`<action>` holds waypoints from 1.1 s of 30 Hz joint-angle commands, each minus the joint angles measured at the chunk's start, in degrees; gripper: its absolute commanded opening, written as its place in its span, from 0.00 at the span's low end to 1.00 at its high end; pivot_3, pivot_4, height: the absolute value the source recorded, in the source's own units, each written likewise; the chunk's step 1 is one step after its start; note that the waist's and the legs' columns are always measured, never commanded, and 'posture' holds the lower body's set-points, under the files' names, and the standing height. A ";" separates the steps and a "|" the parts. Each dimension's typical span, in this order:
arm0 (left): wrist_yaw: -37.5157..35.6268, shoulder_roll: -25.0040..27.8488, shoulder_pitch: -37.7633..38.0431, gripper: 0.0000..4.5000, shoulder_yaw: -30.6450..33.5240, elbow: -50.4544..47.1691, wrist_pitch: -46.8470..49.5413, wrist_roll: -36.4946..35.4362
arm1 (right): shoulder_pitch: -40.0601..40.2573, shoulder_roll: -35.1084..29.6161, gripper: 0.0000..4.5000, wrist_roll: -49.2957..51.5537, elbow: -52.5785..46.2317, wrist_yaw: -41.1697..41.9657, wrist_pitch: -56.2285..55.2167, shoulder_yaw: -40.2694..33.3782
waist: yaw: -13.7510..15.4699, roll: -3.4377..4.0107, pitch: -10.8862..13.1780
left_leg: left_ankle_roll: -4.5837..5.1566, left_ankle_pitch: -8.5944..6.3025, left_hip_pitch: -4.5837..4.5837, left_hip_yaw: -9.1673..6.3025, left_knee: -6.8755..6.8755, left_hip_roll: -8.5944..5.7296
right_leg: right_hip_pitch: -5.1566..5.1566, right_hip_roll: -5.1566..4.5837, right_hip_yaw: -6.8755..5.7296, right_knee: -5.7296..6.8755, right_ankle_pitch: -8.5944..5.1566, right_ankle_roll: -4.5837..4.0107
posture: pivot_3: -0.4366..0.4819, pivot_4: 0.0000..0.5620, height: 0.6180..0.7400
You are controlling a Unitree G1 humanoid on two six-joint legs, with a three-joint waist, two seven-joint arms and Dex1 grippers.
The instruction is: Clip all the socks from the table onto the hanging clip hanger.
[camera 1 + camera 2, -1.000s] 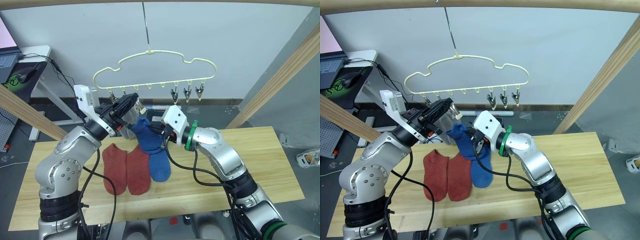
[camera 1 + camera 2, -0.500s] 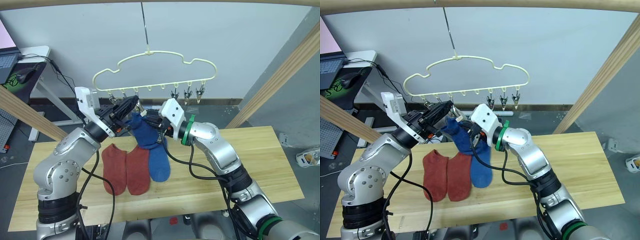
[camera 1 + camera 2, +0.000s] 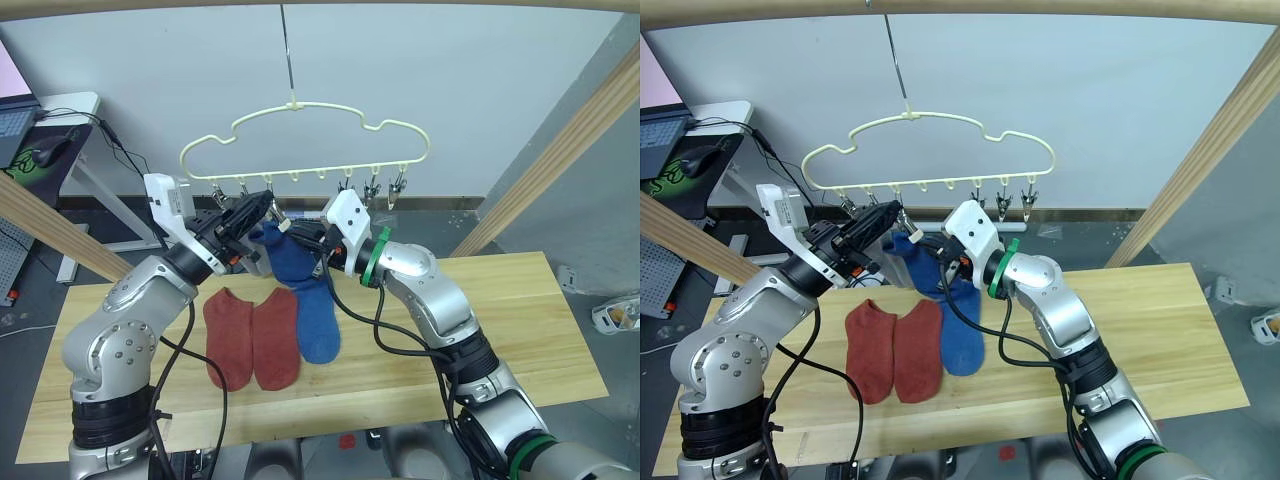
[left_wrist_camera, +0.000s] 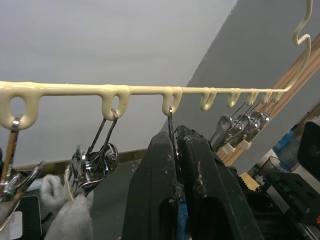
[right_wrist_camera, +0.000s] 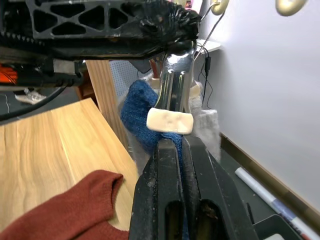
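The pale-yellow clip hanger [image 3: 300, 110] hangs over the table [image 3: 520, 320]. My left gripper [image 3: 262, 207] is shut on one of its metal clips [image 4: 171, 125], squeezing it. Beside it, my right gripper [image 3: 318, 247] is shut on a blue sock [image 3: 285, 255] and holds its top edge right under that clip [image 5: 170, 100]. Grey sock fabric [image 4: 65, 220] hangs from the clips on the left, mostly hidden behind my left gripper. On the table lie two rust-red socks [image 3: 228, 335] [image 3: 277, 335] and a second blue sock [image 3: 318, 325].
Three bare clips [image 3: 372, 188] hang at the hanger's right end. Thick wooden poles slant at the right [image 3: 560, 150] and the left [image 3: 50, 225]. A white desk [image 3: 60, 105] with cables stands at the far left.
My right gripper has lifted the blue sock up and left, close under the clip that my left gripper holds. The hanger has swung slightly left.
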 commanded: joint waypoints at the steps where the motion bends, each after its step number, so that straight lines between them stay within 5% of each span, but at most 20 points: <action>1: -0.01 0.07 0.89 0.00 0.51 -2.04 -0.58 -0.73 | -1.20 1.20 0.01 1.31 -1.79 -0.39 -0.45 -0.65 | 0.00 0.00 0.00 | 0.00 0.00 0.00 0.00 0.00 0.00 | -0.01 0.00 0.00 0.00 0.00 0.00 | 0.41 0.49 1.00; 13: -0.37 0.88 1.94 0.80 1.35 -2.94 0.11 -2.71 | -1.20 1.39 0.00 0.07 -0.97 -0.51 1.01 0.81 | 0.03 0.00 0.00 | 0.00 0.00 0.00 -0.01 0.00 0.00 | -0.02 0.00 0.00 0.03 0.00 0.00 | 0.42 0.49 1.00; 14: -0.41 1.05 1.96 0.86 1.31 -2.99 -0.07 -2.39 | -1.13 1.32 0.11 0.09 -1.03 -0.38 1.31 0.98 | 0.03 0.00 0.00 | 0.00 0.00 0.00 0.00 0.00 0.00 | -0.02 0.00 0.00 0.03 0.00 0.00 | 0.42 0.49 1.00; 22: -1.17 2.42 3.34 0.87 0.69 -3.54 -1.10 -0.21 | 0.03 -1.76 0.70 -1.11 -3.35 0.89 3.51 3.18 | 0.03 0.00 0.00 | 0.00 0.00 0.00 0.01 0.00 -0.01 | -0.03 -0.01 -0.01 0.02 0.00 0.00 | 0.42 0.48 1.00; 33: -11.99 9.71 12.13 0.87 -3.54 -6.13 -8.68 11.39 | 10.23 -11.85 0.70 -0.37 -20.05 1.08 11.40 2.97 | 0.02 0.02 -0.04 | -0.02 0.01 -0.02 0.01 -0.01 -0.01 | -0.04 -0.03 0.04 -0.01 0.00 0.00 | 0.40 0.42 1.00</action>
